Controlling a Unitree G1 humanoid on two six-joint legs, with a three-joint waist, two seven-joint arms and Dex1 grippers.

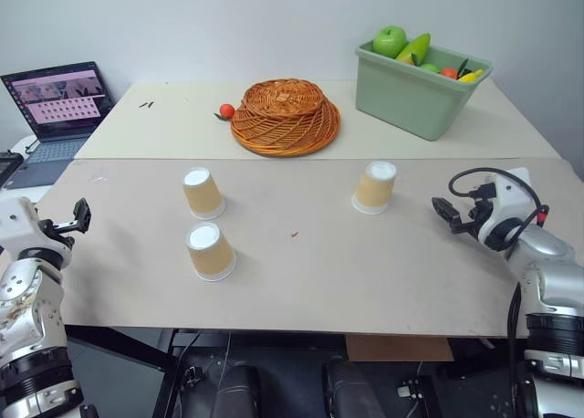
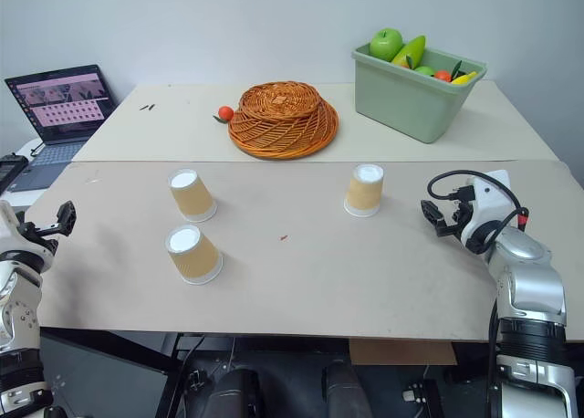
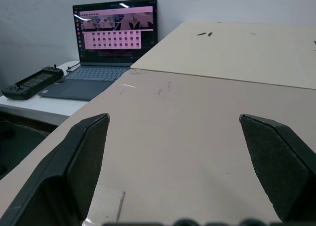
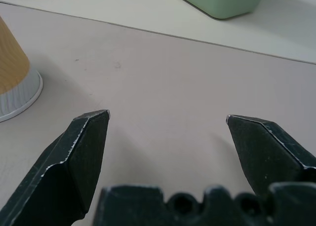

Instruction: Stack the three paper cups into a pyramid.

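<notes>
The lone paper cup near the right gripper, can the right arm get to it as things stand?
Probably yes: the right gripper is open, beside the upside-down cup, with bare table between them.

Setting is a robotics lab or test bench. Plain beige table [image 1: 365, 281] against a bare grey wall. At ten o'clock, an open laptop [image 1: 57, 117] showing a thumbnail grid, with a black handheld controller [image 3: 32, 82] just beside it.
</notes>
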